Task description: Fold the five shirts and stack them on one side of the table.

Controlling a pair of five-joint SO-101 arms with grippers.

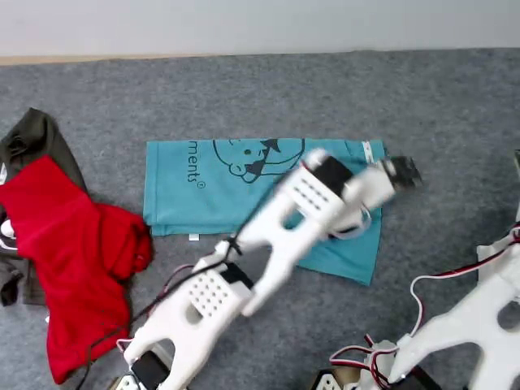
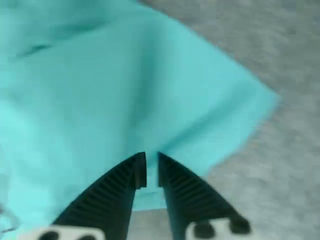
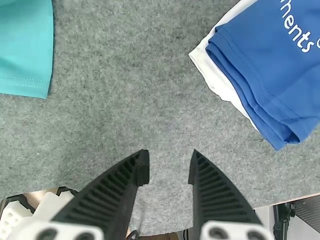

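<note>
1. The teal shirt (image 1: 219, 191) lies partly folded in the middle of the grey tabletop (image 1: 268, 89). One corner of it sticks out flat.
2. My left hand (image 2: 151, 167) is right over the teal shirt, close to one of its edges.
3. The fingers of my left hand are almost closed, with just a thin gap between them. I see no cloth pinched there.
4. My right hand (image 3: 168, 167) hangs over bare tabletop, a little way off from a corner of the teal shirt. Its fingers are apart and hold nothing.
5. A folded blue shirt (image 3: 270, 65) sits on top of a white shirt (image 3: 216, 75). They are well apart from the teal shirt, on the other side of my right hand.
6. A red shirt (image 1: 73, 244) lies crumpled just beside the teal shirt, on the side away from my right arm.
7. A dark green shirt (image 1: 32, 138) lies partly under the red shirt, farther from the teal shirt.
</note>
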